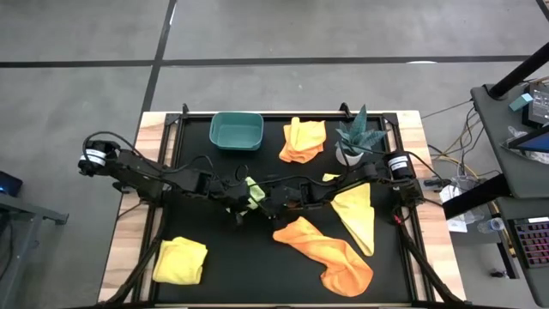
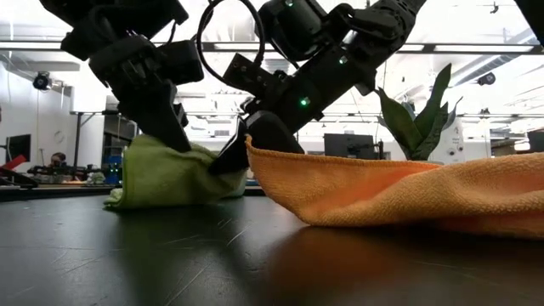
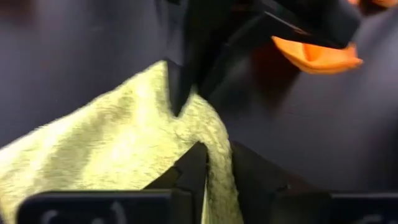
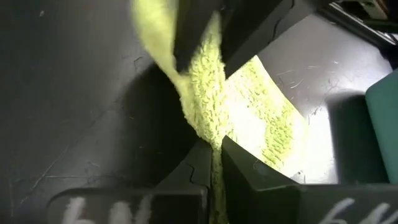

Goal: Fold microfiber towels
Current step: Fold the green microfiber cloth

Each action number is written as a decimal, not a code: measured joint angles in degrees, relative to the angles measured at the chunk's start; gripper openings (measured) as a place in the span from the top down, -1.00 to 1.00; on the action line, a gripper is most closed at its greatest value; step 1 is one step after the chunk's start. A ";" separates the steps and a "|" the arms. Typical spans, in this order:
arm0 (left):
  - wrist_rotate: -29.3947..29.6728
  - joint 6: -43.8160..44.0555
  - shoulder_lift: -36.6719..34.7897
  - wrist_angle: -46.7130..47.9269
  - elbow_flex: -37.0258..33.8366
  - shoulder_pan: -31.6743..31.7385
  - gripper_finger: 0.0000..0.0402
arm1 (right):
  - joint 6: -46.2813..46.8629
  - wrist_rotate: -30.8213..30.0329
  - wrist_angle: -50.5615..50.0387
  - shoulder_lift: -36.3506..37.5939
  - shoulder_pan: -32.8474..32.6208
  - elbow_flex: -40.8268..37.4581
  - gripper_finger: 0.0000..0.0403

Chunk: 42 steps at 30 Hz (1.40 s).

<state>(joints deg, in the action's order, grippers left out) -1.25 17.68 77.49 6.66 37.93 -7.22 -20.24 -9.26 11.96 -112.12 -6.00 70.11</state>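
Note:
A lime green towel [image 1: 252, 192] is bunched at the middle of the black mat, and its lower part [image 2: 161, 183] rests on the mat. My left gripper [image 1: 238, 202] comes at it from the table's left and my right gripper [image 1: 267, 200] from the right. Both are shut on it, close together. An orange towel [image 1: 330, 253] lies spread out near the right front, and a yellow towel [image 1: 357, 216] lies beside it. At the front left lies a folded yellow towel [image 1: 180, 260]. Another orange towel [image 1: 302, 141] is at the back. My left gripper pinches a raised ridge of the green towel [image 3: 214, 171] between its two fingers, slanting down from the table's left. The cloth rises from the mat into the fingers. My right gripper pinches a bunched fold of the same towel [image 4: 211, 134] between its two fingers, slanting down from the right. The cloth runs taut from there up to the other gripper's fingers [image 4: 186, 37].
A teal bin [image 1: 236, 131] stands at the back, left of centre, and a potted plant [image 1: 358, 142] at the back right. The near orange towel [image 2: 382, 191] lies close to the right of the two grippers. The black mat [image 1: 232, 257] is bare in front of them.

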 joint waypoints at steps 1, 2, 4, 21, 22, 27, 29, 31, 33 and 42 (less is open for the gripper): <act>-0.46 0.10 -0.01 0.00 0.00 0.01 0.61 | -0.25 0.42 -0.21 0.10 0.00 0.00 0.95; -0.91 0.40 -0.02 0.02 0.00 -0.01 0.56 | -0.41 0.56 -0.41 0.18 0.00 -0.01 0.95; -1.51 0.41 -0.04 0.44 0.00 -0.01 0.47 | -0.90 0.68 -1.59 0.63 -0.02 0.00 0.95; 15.76 -7.56 -5.07 2.68 -7.02 0.34 0.33 | -4.89 9.91 -15.85 5.49 0.00 0.45 0.96; 16.23 -7.59 -4.54 0.58 -8.02 0.38 0.33 | -4.89 9.94 -16.64 5.49 0.00 1.05 0.96; 16.45 -7.55 -1.45 -6.01 -10.68 0.36 0.34 | -5.27 9.96 -22.40 5.51 0.02 5.08 0.96; 16.45 -7.57 0.32 -6.18 -10.69 0.38 0.36 | -5.97 10.60 -25.37 5.39 0.02 7.12 0.96; 16.53 -7.59 2.03 -6.61 -10.71 0.47 0.39 | -6.40 11.74 -27.71 5.36 0.18 9.05 0.96; 16.59 -7.56 4.02 -7.38 -10.71 0.47 0.43 | -6.71 13.44 -28.90 5.35 0.40 10.15 0.96; 16.80 -9.53 8.82 -16.60 -10.64 0.47 0.56 | -6.81 20.50 -30.93 2.98 1.51 14.41 0.96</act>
<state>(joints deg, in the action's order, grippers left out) 15.55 8.15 86.31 -9.94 27.29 -6.74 -27.05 11.24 -18.96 -109.14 -4.49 84.52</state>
